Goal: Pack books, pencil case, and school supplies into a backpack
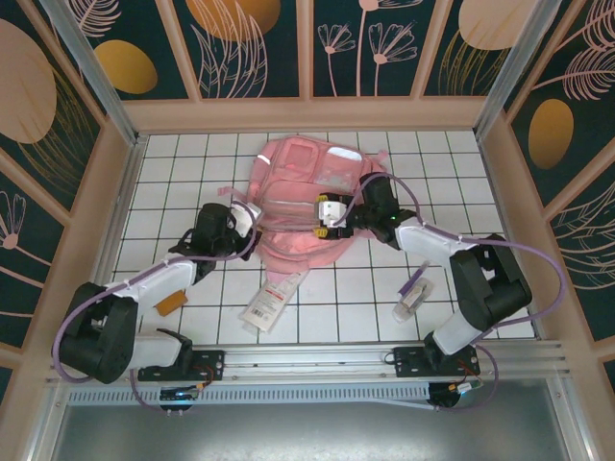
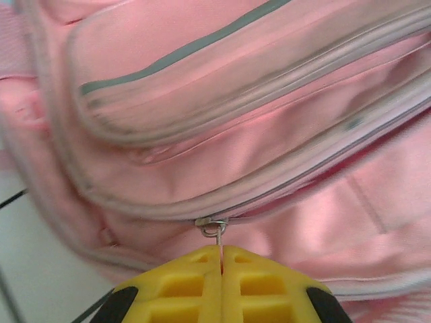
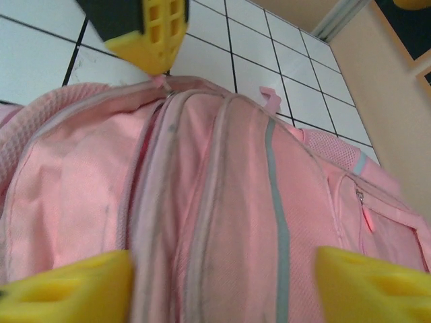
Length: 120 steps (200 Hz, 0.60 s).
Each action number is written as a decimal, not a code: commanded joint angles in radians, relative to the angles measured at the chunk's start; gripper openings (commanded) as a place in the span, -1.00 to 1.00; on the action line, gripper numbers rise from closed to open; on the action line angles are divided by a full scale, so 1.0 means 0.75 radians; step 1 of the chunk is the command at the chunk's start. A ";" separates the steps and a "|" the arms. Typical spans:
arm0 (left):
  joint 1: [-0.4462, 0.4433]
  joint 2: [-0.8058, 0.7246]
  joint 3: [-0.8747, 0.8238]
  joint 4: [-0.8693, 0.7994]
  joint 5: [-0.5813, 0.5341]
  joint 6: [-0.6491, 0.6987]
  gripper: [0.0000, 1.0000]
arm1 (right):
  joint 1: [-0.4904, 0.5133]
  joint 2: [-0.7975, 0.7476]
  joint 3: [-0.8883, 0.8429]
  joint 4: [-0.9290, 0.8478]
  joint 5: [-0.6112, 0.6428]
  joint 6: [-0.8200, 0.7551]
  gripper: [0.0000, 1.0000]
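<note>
From above, your backpack lies flat with both arms meeting at its near half: the left gripper at its left edge, the right gripper over its middle. The pencil case lies just on the near side of the backpack, and the pen and tube lie near and to its right. All are unpacked, so I judge you are opening it first. Your left wrist view adds what the top hides: the left gripper is pressed together on the zipper pull, placed to drag the zip along the backpack. Your right wrist view shows the right gripper spread wide, straddling the backpack, likely to brace the fabric. It also shows the left gripper at the backpack's far edge.
</note>
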 commanded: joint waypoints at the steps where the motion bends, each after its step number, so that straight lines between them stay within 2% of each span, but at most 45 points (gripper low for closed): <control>1: -0.043 -0.076 0.015 0.070 0.268 -0.042 -1.00 | 0.089 -0.001 0.009 0.120 0.016 0.151 0.99; 19: -0.072 -0.126 -0.002 0.164 0.315 -0.088 -1.00 | 0.136 0.057 0.040 0.129 0.109 0.190 0.98; 38: -0.081 -0.129 0.007 0.211 0.371 -0.142 -1.00 | 0.150 0.131 0.101 0.005 0.164 0.151 0.76; 54: -0.079 -0.156 -0.014 0.235 0.367 -0.132 -1.00 | 0.149 0.208 0.173 -0.127 0.218 0.128 0.24; 75: -0.069 -0.197 -0.040 0.191 0.225 -0.093 -1.00 | 0.141 0.244 0.182 -0.168 0.262 0.120 -0.38; 94: -0.006 -0.197 -0.026 0.082 0.127 -0.076 -1.00 | 0.126 0.223 0.194 -0.253 0.203 0.032 -1.00; 113: 0.045 -0.170 -0.006 -0.029 0.033 0.001 -1.00 | 0.115 0.170 0.160 -0.222 0.159 -0.033 -1.00; 120: 0.045 -0.158 0.014 -0.074 0.057 0.069 -1.00 | 0.107 0.147 0.142 -0.181 0.146 -0.029 -1.00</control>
